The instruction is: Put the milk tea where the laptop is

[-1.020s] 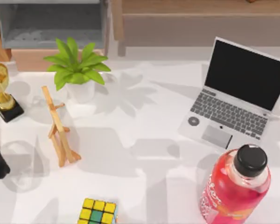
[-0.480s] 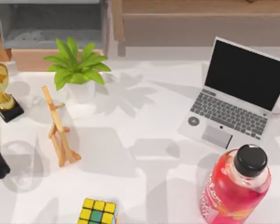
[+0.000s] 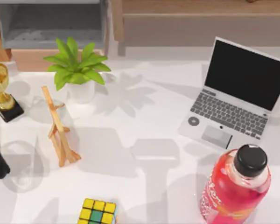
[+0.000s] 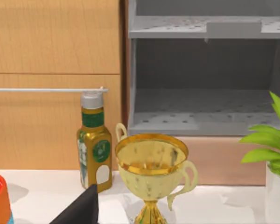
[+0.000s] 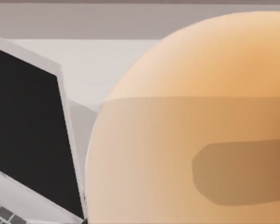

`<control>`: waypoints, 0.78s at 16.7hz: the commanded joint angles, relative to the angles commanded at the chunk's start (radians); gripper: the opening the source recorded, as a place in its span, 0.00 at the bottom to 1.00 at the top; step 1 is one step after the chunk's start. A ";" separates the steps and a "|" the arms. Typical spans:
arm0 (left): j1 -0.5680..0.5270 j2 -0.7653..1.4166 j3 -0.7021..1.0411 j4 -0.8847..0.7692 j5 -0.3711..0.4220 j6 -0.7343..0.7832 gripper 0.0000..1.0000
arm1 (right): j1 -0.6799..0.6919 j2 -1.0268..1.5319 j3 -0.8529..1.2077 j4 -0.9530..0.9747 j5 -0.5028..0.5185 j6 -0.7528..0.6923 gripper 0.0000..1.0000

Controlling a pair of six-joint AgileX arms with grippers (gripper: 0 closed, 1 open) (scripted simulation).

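Milk tea [image 5: 186, 140] looms close at my right wrist beside the laptop [image 3: 235, 93]; not placed yet, grip can't tell

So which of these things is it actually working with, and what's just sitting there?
Part of the job:
milk tea, close before the right wrist camera
laptop, table's right side

Just lying about:
pink bottle
potted plant
gold trophy
wooden stand
puzzle cube
green-labelled bottle
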 joint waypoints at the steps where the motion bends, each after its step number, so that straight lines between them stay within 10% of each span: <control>1: 0.000 0.000 0.000 0.000 0.000 0.000 1.00 | 0.000 0.000 0.000 0.000 0.000 0.000 0.00; 3: 0.000 0.000 0.000 0.000 0.000 0.000 1.00 | 0.000 0.000 0.000 0.000 0.000 0.000 0.00; 13: 0.000 0.000 0.000 0.000 0.000 0.000 1.00 | 0.000 0.000 0.000 0.000 0.000 0.000 0.75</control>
